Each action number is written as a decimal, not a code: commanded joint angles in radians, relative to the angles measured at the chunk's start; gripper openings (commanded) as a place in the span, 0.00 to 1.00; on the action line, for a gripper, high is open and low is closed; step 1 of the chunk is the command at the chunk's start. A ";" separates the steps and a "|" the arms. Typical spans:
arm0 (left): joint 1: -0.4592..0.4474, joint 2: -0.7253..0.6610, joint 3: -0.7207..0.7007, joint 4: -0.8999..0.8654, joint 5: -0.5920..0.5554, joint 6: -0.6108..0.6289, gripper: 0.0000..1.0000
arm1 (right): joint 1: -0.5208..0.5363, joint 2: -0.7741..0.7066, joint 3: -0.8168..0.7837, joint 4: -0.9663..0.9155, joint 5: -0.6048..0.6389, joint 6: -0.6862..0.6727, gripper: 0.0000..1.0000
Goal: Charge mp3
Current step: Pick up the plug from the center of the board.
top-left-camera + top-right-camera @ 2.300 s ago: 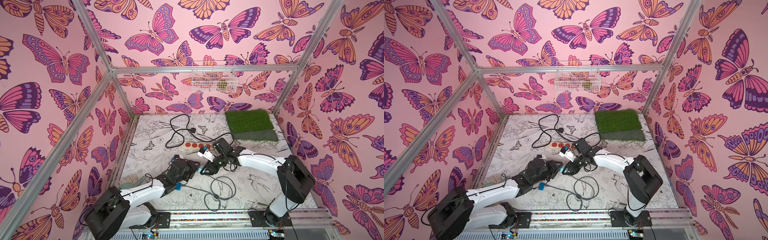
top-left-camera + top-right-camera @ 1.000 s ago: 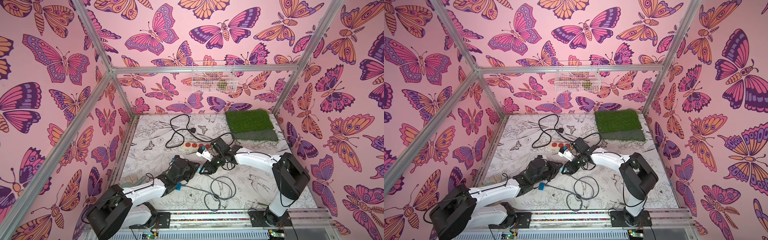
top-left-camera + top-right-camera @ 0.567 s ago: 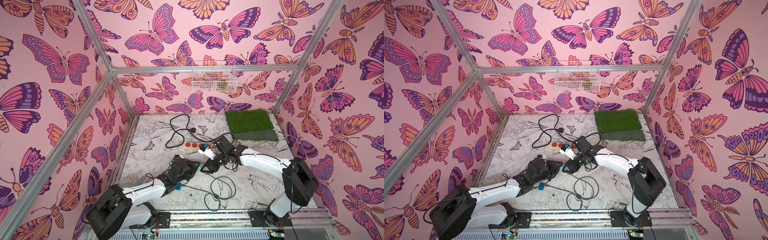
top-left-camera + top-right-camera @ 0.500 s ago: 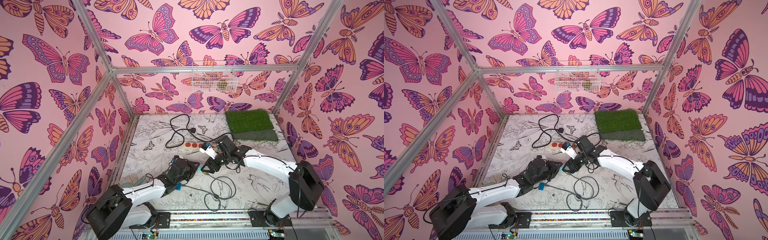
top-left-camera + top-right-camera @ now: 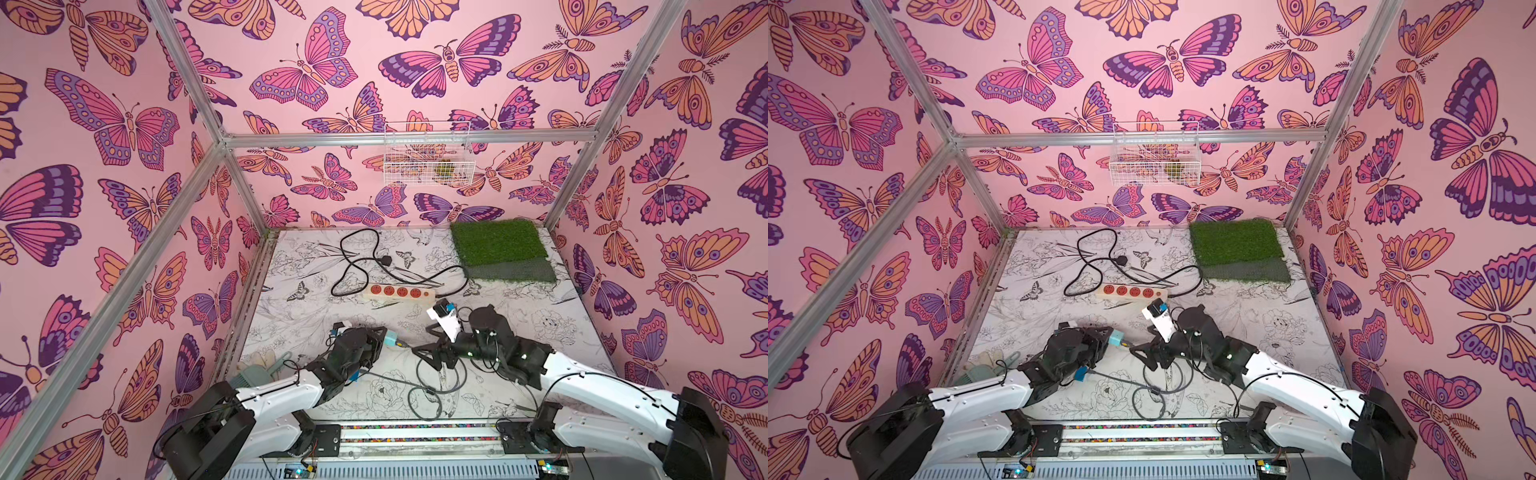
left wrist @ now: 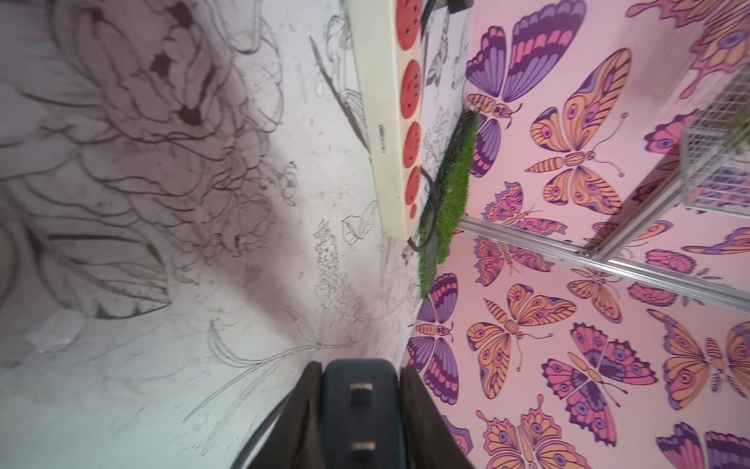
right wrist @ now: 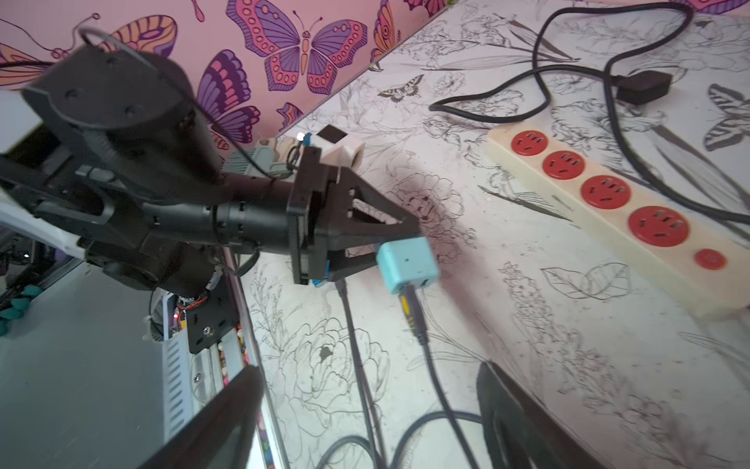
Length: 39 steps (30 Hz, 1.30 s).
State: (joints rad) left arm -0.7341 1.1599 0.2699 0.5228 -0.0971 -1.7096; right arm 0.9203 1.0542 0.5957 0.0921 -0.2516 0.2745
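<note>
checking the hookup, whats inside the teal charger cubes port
A dark cable plug with a yellow band sits in the teal charger cube, gripped by the left claw. Its tip is buried in the port, so depth can't be seen.

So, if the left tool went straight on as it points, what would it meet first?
Probably the power strip, near its switch end, with the charger cube in the left tool touching first; depth is unclear.
</note>
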 commanded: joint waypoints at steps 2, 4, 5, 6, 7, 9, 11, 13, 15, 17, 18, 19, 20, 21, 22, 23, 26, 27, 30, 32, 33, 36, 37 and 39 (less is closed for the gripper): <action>-0.005 0.095 -0.001 0.251 -0.030 -0.070 0.00 | 0.083 0.076 -0.094 0.317 0.141 0.129 0.86; -0.008 0.164 0.000 0.334 -0.033 -0.095 0.00 | 0.126 0.135 -0.103 0.392 0.185 0.135 0.86; -0.012 0.189 0.003 0.364 -0.035 -0.105 0.00 | 0.145 0.167 -0.105 0.425 0.218 0.136 0.86; -0.016 0.206 0.007 0.393 -0.036 -0.107 0.00 | 0.154 0.197 -0.105 0.462 0.225 0.137 0.87; -0.022 0.223 0.011 0.423 -0.039 -0.107 0.00 | 0.156 0.232 -0.104 0.499 0.228 0.138 0.87; -0.032 0.240 0.014 0.456 -0.048 -0.107 0.00 | 0.155 0.295 -0.104 0.558 0.229 0.142 0.86; -0.037 0.236 0.016 0.456 -0.055 -0.107 0.00 | 0.156 0.338 -0.111 0.607 0.256 0.158 0.86; -0.037 0.220 0.013 0.444 -0.059 -0.101 0.00 | 0.156 0.375 -0.137 0.695 0.288 0.178 0.86; -0.038 0.200 0.007 0.428 -0.067 -0.097 0.00 | 0.156 0.400 -0.152 0.742 0.321 0.204 0.86; -0.039 0.184 0.004 0.420 -0.073 -0.094 0.00 | 0.155 0.433 -0.161 0.794 0.326 0.219 0.86; -0.040 0.181 0.003 0.419 -0.075 -0.093 0.00 | 0.155 0.447 -0.164 0.822 0.324 0.223 0.86; -0.040 0.181 0.003 0.419 -0.075 -0.094 0.00 | 0.155 0.460 -0.170 0.855 0.325 0.217 0.85; -0.042 0.181 0.002 0.423 -0.075 -0.094 0.00 | 0.155 0.464 -0.177 0.878 0.338 0.217 0.86; -0.045 0.183 0.001 0.429 -0.076 -0.097 0.00 | 0.156 0.463 -0.182 0.886 0.356 0.220 0.85; -0.047 0.187 -0.004 0.437 -0.077 -0.103 0.00 | 0.155 0.464 -0.187 0.886 0.377 0.219 0.86; -0.049 0.190 -0.008 0.448 -0.078 -0.106 0.00 | 0.155 0.468 -0.191 0.891 0.392 0.214 0.86; -0.053 0.200 -0.016 0.473 -0.078 -0.117 0.00 | 0.156 0.499 -0.234 0.994 0.447 0.201 0.86; -0.054 0.202 -0.017 0.480 -0.078 -0.117 0.00 | 0.157 0.510 -0.257 1.067 0.462 0.201 0.87; -0.059 0.209 -0.018 0.492 -0.077 -0.120 0.00 | 0.156 0.591 -0.272 1.182 0.482 0.207 0.87; -0.059 0.214 -0.018 0.504 -0.078 -0.123 0.00 | 0.155 0.620 -0.256 1.183 0.475 0.209 0.87; -0.059 0.215 -0.019 0.513 -0.076 -0.123 0.00 | 0.156 0.632 -0.254 1.186 0.483 0.211 0.87; -0.059 0.207 -0.024 0.519 -0.078 -0.120 0.00 | 0.156 0.652 -0.261 1.231 0.519 0.207 0.87; -0.059 0.201 -0.024 0.513 -0.078 -0.116 0.00 | 0.156 0.654 -0.265 1.251 0.531 0.208 0.87; -0.059 0.190 -0.024 0.494 -0.079 -0.110 0.00 | 0.155 0.649 -0.264 1.277 0.532 0.214 0.87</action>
State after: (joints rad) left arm -0.7879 1.3643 0.2619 0.9981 -0.1619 -1.8233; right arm 1.0718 1.7042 0.3309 1.2709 0.2382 0.4755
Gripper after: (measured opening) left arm 0.301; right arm 0.868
